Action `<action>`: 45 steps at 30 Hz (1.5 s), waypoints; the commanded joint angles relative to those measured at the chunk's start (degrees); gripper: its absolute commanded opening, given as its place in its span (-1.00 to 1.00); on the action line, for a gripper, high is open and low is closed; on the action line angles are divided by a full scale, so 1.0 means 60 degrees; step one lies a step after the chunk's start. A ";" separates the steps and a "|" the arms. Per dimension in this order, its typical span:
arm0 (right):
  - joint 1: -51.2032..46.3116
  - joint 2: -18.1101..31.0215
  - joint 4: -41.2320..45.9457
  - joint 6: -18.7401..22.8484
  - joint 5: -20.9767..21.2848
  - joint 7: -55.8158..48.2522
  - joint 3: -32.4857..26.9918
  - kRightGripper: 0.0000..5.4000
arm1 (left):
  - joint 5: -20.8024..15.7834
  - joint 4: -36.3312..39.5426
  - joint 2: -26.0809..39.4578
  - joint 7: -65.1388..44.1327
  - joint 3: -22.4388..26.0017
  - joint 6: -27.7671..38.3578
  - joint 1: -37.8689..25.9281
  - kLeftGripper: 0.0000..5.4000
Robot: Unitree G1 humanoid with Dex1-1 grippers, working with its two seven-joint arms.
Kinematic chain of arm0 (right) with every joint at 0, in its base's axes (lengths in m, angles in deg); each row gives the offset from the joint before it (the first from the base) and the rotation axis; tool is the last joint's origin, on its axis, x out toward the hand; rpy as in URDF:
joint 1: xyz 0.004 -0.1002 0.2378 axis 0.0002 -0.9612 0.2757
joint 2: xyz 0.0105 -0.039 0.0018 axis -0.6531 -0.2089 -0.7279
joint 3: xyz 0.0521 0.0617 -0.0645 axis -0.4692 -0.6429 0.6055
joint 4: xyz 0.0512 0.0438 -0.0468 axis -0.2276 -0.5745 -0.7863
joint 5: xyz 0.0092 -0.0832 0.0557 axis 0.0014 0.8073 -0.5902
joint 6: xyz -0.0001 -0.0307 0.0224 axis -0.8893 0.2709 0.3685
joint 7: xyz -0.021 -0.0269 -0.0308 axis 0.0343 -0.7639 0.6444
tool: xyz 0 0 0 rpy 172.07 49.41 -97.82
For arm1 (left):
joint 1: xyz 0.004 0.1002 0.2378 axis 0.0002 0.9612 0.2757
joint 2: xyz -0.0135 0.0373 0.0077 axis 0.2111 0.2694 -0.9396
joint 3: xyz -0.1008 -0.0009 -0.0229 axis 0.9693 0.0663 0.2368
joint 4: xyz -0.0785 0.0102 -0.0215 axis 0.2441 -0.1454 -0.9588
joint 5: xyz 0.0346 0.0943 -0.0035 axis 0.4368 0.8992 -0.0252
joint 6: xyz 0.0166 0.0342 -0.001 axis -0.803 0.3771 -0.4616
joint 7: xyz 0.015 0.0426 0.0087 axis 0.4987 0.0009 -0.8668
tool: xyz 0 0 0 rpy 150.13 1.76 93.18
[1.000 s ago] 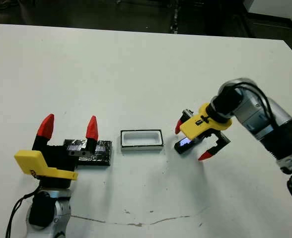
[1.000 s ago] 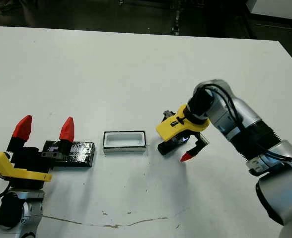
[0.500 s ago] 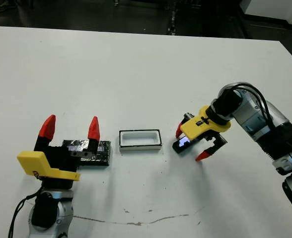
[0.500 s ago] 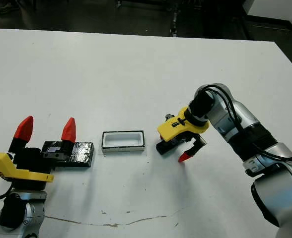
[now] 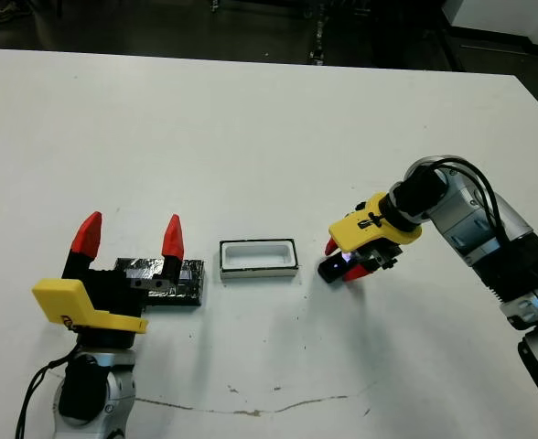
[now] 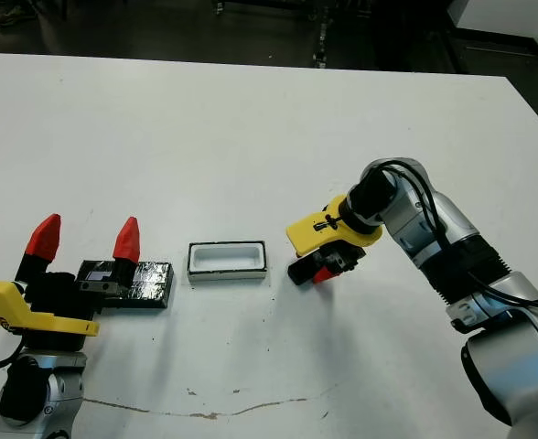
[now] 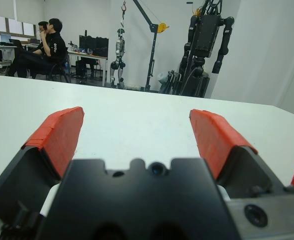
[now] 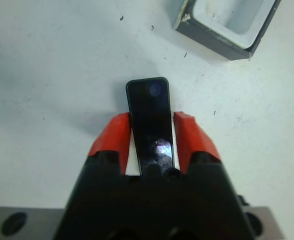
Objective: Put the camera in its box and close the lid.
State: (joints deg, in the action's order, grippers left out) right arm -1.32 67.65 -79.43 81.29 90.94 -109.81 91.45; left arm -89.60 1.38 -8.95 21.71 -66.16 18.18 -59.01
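On the white table (image 5: 251, 137), our right gripper (image 8: 150, 131) is clamped on the camera (image 8: 150, 120), its two red-tipped fingers (image 8: 114, 135) pressed against the long sides of the slim black bar. The right wrist view shows the glossy face turned up toward the lens and one end of the device reaching out past the fingertips. The camera sits low at the table surface; we cannot tell whether it is touching or just lifted.

The box (image 5: 259, 259) lies open just to the left of that gripper, apart from it, white inner walls showing and nothing inside. Further left, the lid (image 5: 182, 278) lies flat on the table, its crinkled black surface partly hidden behind our left gripper (image 5: 130, 236).

That left gripper stands with its red fingers (image 7: 62, 135) spread wide and grasping nothing, tips pointing up and away over the table. Beyond the far edge, the left wrist view shows seated people (image 7: 44, 42) at desks and a dark robot on a stand (image 7: 206, 40).
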 commanded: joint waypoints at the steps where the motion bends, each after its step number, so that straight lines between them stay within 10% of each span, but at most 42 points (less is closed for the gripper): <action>1: -0.0218 -0.0113 -0.0209 0.0039 0.0009 0.0278 -0.0029 -0.37 | 0.0040 -0.0008 0.0034 0.0019 0.0012 -0.0107 0.0099 1.00; 14: 0.0035 -0.0153 -0.0772 0.0000 -0.0298 0.0043 -0.0222 -0.39 | 0.0040 -0.0009 -0.0061 0.0115 -0.0012 -0.0108 0.0053 1.00; 45: 0.2482 -0.0958 -0.2558 0.3786 -0.2289 -0.0791 -0.1838 -0.39 | 0.0182 -0.0058 -0.0034 0.0140 -0.0022 -0.0060 -0.0024 1.00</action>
State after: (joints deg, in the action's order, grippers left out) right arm 12.31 62.40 -94.48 103.65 78.46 -114.16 80.32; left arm -88.86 1.37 -9.06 22.27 -66.28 17.97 -59.74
